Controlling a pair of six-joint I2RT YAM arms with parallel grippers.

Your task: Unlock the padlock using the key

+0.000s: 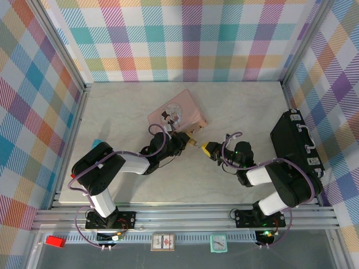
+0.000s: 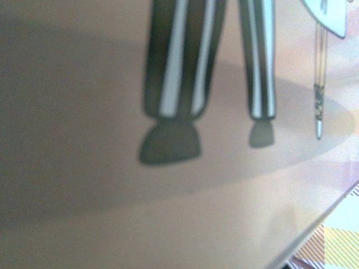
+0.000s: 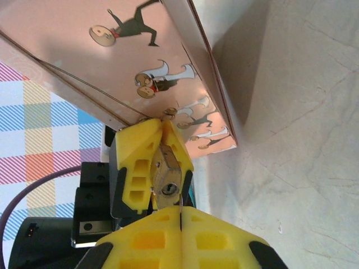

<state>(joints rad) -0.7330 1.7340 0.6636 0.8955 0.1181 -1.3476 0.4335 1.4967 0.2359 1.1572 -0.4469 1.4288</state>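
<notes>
top view: the left gripper (image 1: 188,140) reaches to the near corner of the pink box (image 1: 178,114) on the pale table (image 1: 252,112), with a speck of brass, the padlock (image 1: 193,143), at its yellow tips; the right gripper (image 1: 208,148) faces it from just beside, yellow fingers pressed together

left wrist view: a blurred, very close stretch of the pink box (image 2: 84,196) with printed striped legs (image 2: 176,73)

right wrist view: the left gripper (image 3: 161,147) is clamped on the padlock (image 3: 167,182), keyhole facing the camera, just under the pink box (image 3: 84,67); the right gripper (image 3: 181,224) is closed on the key (image 3: 180,212); its thin dark shaft stands just below the keyhole, and i cannot tell whether it touches
</notes>
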